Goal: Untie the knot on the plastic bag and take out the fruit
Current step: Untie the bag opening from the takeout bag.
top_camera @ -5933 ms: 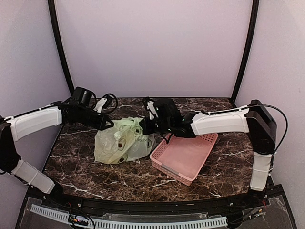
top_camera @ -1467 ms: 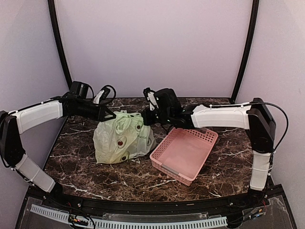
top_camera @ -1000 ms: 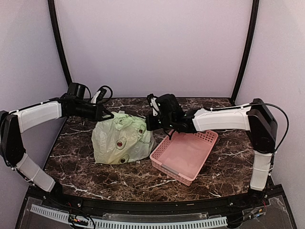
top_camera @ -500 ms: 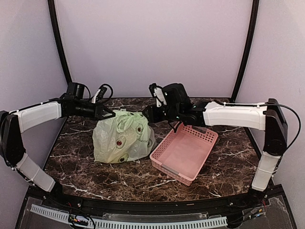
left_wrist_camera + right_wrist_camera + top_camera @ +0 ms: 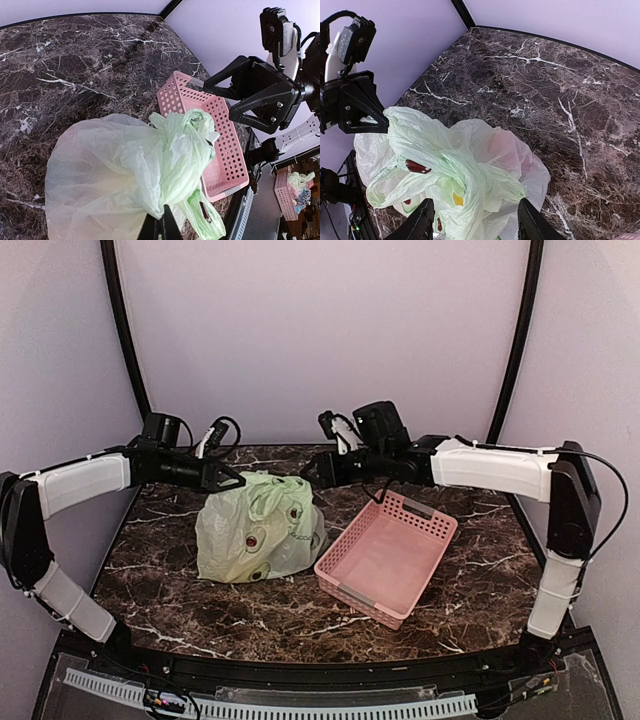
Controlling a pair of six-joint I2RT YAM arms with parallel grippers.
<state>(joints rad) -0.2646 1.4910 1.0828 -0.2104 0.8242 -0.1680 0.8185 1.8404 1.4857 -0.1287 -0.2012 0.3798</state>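
This is a robot test cell in a lab. A dark marble-patterned tabletop (image 5: 250, 610) lies under the fingers of the left gripper (image 5: 237, 480) and right gripper (image 5: 312, 470). Plain lilac screen walls (image 5: 320, 340) and black frame poles (image 5: 122, 330) rise beyond them, and a slotted cable duct (image 5: 270, 709) runs along the front edge.

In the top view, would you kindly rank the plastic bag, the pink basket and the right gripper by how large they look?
1 and 2. Pink basket and plastic bag: they look about alike, too close to rank.
3. Right gripper: clearly the smallest.
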